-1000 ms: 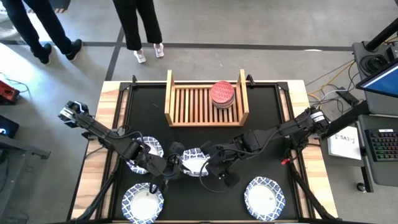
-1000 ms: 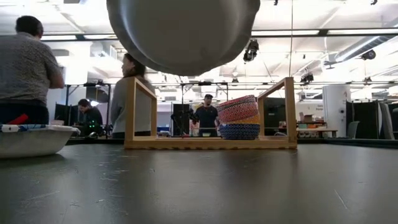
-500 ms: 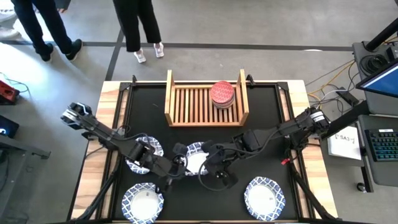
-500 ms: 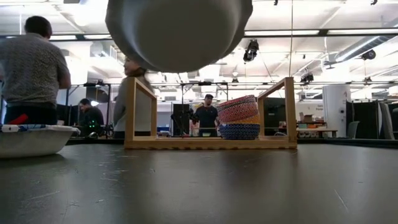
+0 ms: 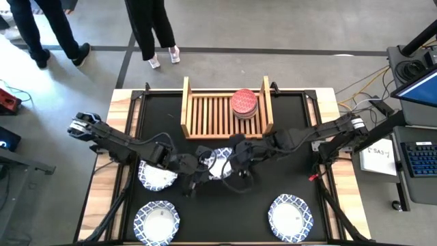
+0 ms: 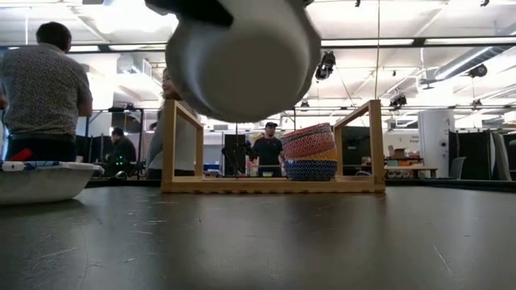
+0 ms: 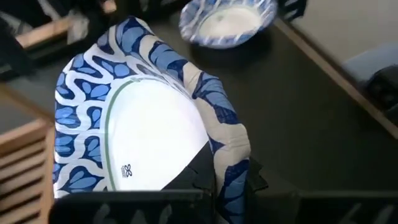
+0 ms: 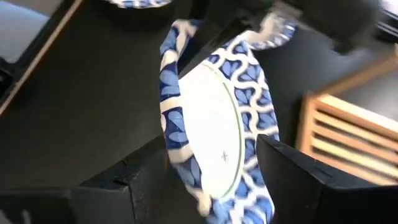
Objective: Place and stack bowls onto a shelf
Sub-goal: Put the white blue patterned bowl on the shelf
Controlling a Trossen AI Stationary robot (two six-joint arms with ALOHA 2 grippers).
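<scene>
1. Four large white bowls with blue rims show. From left to right in the high view:
   - One (image 5: 154,178) lies at 8 o'clock on the surface (image 5: 293,137), partly hidden under the left arm.
   - One (image 5: 157,222) lies at 7 o'clock, its near edge cut off by the frame.
   - One, the held bowl (image 5: 220,162), is at the centre, tilted and clear of the surface.
   - One (image 5: 290,217) lies at 5 o'clock.
2. The left tool (image 5: 196,169) is at the centre. It is pinched tight on the held bowl's rim, with one finger inside and one outside.
3. The right tool (image 5: 235,162) is just beside it, toward 3 o'clock. Its fingers are spread wide on either side of the same bowl and do not clamp it.
4. One shelf (image 5: 212,113) stands at 12 o'clock. Its left half is bare slats.
5. One stack of small bowls (image 5: 244,102) sits in the shelf's right half.
   - Red is on top and blue at the base, with a yellow sliver between them.
   - How many are in the stack cannot be told.
6. A small printed mark (image 7: 126,171) inside the held bowl is too small to read.
7. A sheet of paper (image 5: 379,157) at 3 o'clock, off the surface, carries writing that cannot be made out.
8. Two people's legs are cut off at 11 o'clock.
</scene>
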